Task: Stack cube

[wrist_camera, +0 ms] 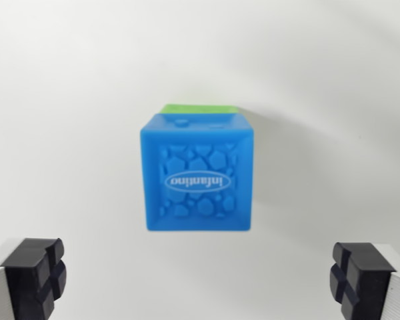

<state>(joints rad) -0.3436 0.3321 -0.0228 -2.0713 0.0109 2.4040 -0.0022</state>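
1. White bench (67,100) fills the whole wrist view, plain and matte; none of its edges or corners show, so places on it can only be told by the view itself.
2. Blue cube (199,175) sits on the bench near the middle of the view. Its facing side bears a raised pebble pattern and an oval with the word "infantino", seen upside down. A soft shadow falls on the bench toward the wrist view's right.
3. Green cube (199,108) shows only as a thin strip along the blue cube's far top edge, touching it or just behind it; I cannot tell whether the blue cube rests on it.
4. Gripper (200,277) is spread wide, its two black fingertips (33,273) at the lower corners of the view, well apart from the blue cube and holding nothing.
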